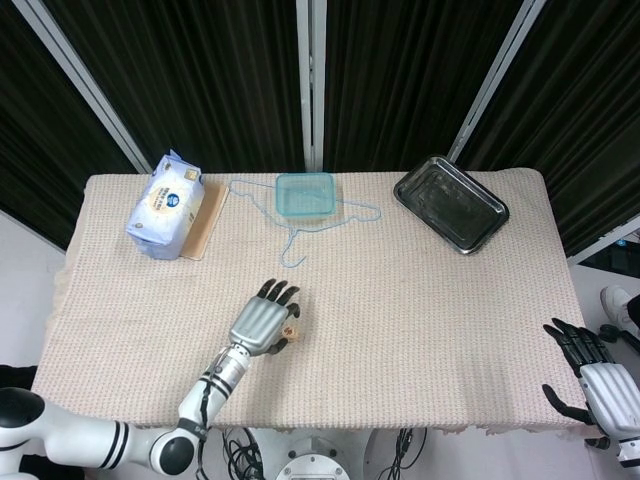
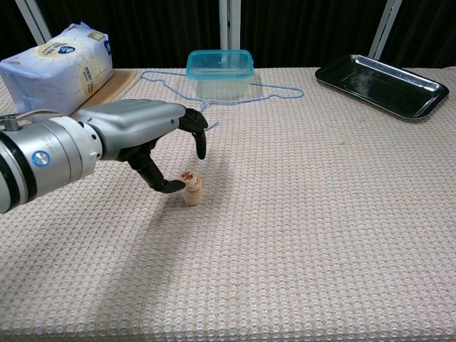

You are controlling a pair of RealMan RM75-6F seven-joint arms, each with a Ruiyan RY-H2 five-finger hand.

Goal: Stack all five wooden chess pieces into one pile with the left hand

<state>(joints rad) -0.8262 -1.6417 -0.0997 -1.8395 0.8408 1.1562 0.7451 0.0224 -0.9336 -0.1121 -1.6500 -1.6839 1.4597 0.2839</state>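
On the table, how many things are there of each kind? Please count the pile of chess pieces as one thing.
Pile of wooden chess pieces: 1
Blue-lidded plastic box: 1
Metal tray: 1
Blue wire hanger: 1
Tissue pack: 1
Wooden board: 1
Total: 6

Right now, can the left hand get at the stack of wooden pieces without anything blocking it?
Probably yes. The left hand is arched right over the stack of wooden pieces, its thumb touching or nearly touching the side. Only bare tablecloth surrounds the stack; the blue container sits well behind.
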